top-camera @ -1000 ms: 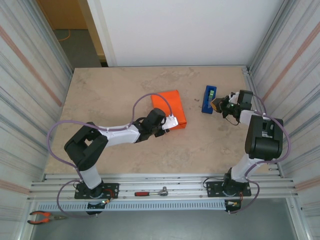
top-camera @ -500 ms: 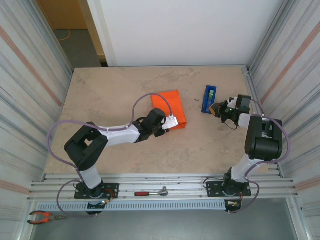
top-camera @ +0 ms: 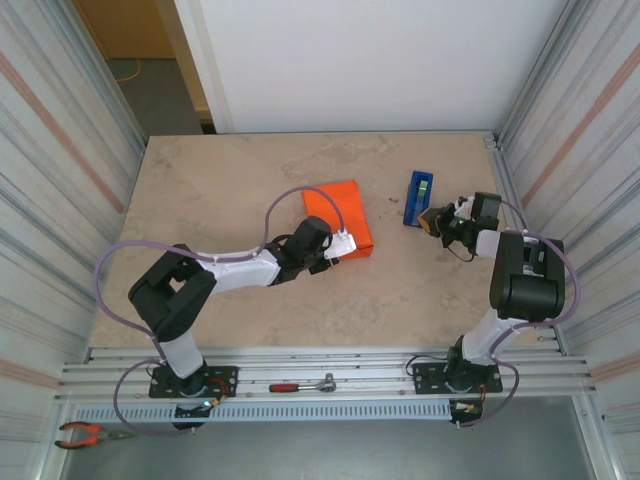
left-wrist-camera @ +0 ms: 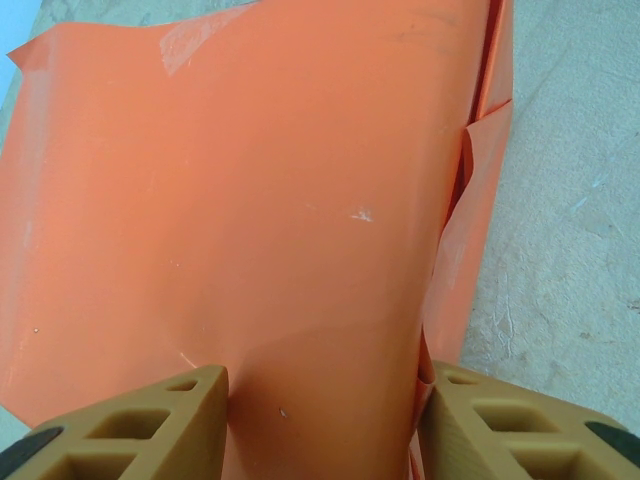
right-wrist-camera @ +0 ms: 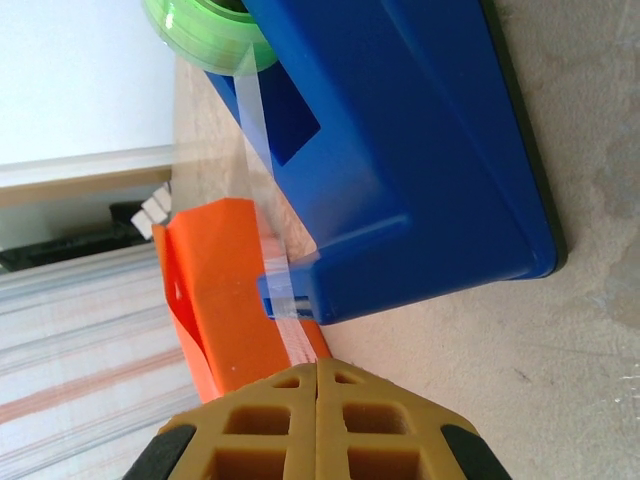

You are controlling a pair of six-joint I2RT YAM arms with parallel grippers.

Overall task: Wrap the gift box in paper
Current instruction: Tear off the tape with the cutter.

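Note:
The gift box lies mid-table, covered in the orange paper, which is smooth on top and has a loose folded edge along its right side. My left gripper is at the box's near end. Its tan fingers press the wrapped sides, half open. My right gripper sits at the near end of the blue tape dispenser. It is shut on a clear tape strip that runs from the green roll over the cutter. The orange box shows behind.
Corrugated metal walls close in both sides of the table, and a white wall stands at the back. A red-handled ratchet lies on the front rail. Pliers lie at the lower left, off the table.
My right gripper has shifted slightly nearer, staying shut beside the dispenser. The left arm and the box have not moved.

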